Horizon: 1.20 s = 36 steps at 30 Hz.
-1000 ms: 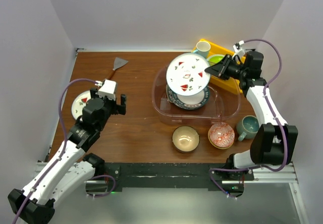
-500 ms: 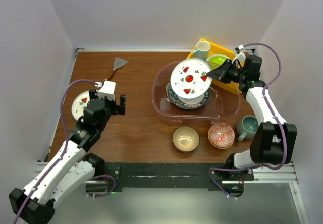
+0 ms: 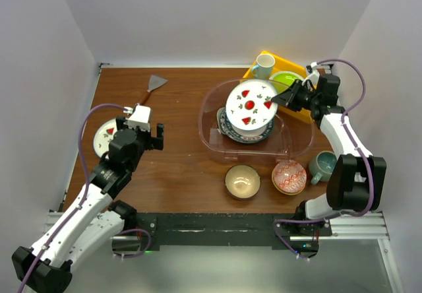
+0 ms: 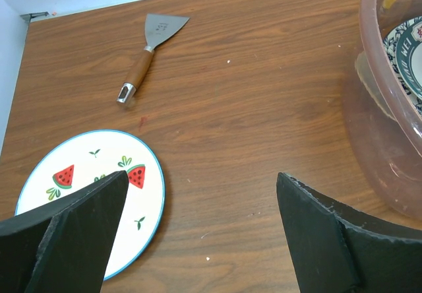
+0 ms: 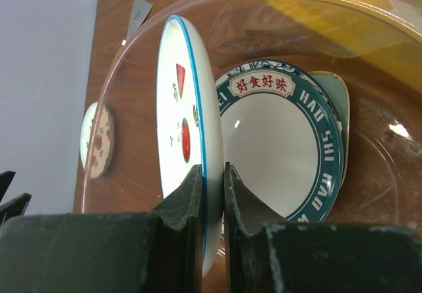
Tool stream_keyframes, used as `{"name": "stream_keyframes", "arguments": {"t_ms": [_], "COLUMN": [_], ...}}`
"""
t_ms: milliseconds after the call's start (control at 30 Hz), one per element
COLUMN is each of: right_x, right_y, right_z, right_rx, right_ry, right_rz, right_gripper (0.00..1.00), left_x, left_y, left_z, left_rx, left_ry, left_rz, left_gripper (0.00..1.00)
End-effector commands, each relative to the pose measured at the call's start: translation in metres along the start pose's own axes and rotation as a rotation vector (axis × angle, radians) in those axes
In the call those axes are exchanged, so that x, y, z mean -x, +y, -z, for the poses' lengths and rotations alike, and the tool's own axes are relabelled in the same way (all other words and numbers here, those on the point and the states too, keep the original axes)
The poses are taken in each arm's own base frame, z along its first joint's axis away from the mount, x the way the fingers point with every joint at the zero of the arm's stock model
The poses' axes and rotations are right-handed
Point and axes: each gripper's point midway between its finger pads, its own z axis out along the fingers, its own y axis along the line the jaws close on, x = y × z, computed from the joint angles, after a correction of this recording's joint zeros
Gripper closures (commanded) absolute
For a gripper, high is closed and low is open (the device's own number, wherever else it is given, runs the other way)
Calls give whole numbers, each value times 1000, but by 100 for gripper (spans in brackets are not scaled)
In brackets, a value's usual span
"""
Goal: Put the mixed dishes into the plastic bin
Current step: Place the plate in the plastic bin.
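Note:
My right gripper (image 3: 277, 99) is shut on the rim of a white plate with red fruit marks (image 3: 250, 103), which tilts inside the clear plastic bin (image 3: 210, 144). In the right wrist view the gripper (image 5: 212, 167) pinches that plate (image 5: 181, 128) edge-on, just above the dark-green lettered plate (image 5: 283, 148) lying in the bin. A second fruit-marked plate (image 4: 86, 187) lies on the table at the left. My left gripper (image 4: 201, 177) hovers open beside it, holding nothing. The tan bowl (image 3: 242, 181), red-patterned bowl (image 3: 289, 177) and grey-teal mug (image 3: 324, 165) stand in front of the bin.
A yellow tray (image 3: 295, 65) behind the bin holds a white mug (image 3: 265, 63) and a lime-green plate (image 3: 285, 78). A scraper with a wooden handle (image 4: 148, 49) lies at the far left of the table. White walls enclose the table on three sides.
The right gripper has carried the fruit-marked plate down and inward, lower into the bin over the lettered plate. The left gripper's jaws opened a little wider.

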Motion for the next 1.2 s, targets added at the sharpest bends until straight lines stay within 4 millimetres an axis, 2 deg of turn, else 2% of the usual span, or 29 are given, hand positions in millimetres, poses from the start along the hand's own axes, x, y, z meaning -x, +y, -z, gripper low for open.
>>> {"name": "stream_keyframes", "arguments": {"t_ms": [0, 500, 767, 933, 1167], "right_x": [22, 18, 12, 6, 0], "right_y": [14, -4, -19, -28, -36], "right_z": [4, -2, -12, -17, -16], "right_rx": [44, -13, -46, -60, -100], "right_ry": [-70, -72, -54, -37, -12], "right_rz": [50, 42, 17, 4, 22], "right_gripper": [100, 100, 100, 93, 69], "left_x": [11, 11, 11, 11, 10], "left_y": [1, 1, 1, 2, 2], "left_z": [-3, -3, -3, -3, -4], "left_rx": [1, -4, -6, -3, -3], "left_ry": [-47, -48, -48, -47, -44], "left_rz": [2, 2, 4, 4, 4], "left_gripper": [0, 0, 0, 0, 0]}}
